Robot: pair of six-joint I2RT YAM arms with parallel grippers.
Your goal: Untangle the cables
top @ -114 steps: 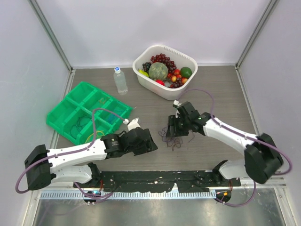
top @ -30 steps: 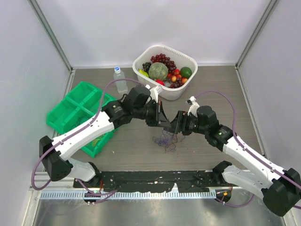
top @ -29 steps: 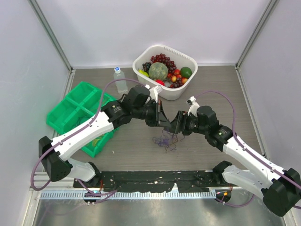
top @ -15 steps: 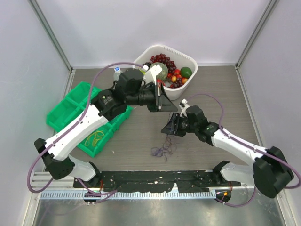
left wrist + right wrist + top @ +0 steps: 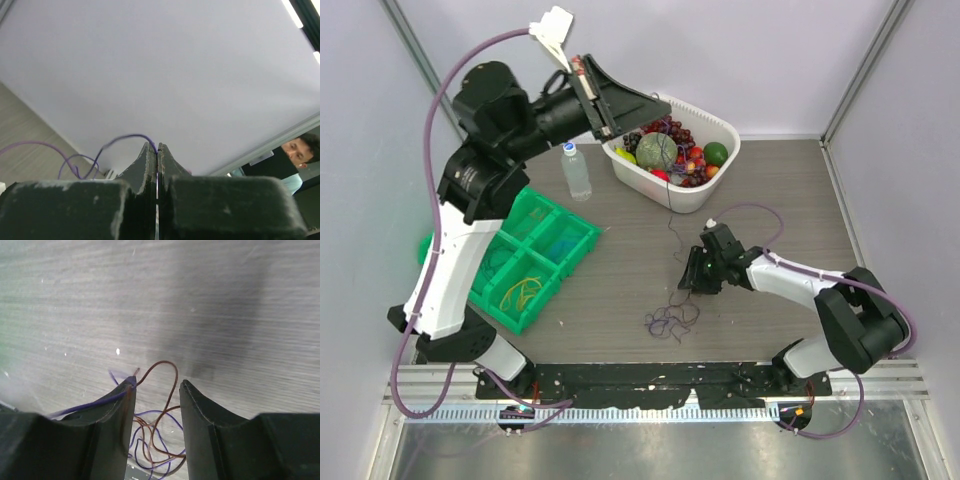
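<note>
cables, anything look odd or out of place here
One purple cable is off the table: the left end effector, shut on it high near the basket, strings it down to the tangle beside the right end effector. Nothing else stands out.

A grey wood-grain tabletop [image 5: 610,290] is enclosed by 3 plain pale walls [image 5: 770,50], with slanting metal posts [image 5: 411,45] at its 2 far corners. Along its near edge run a black rail [image 5: 650,378] and a brushed metal sheet [image 5: 650,450]

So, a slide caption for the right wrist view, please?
Open right end effector straddling tangled brown and purple cables.
</note>
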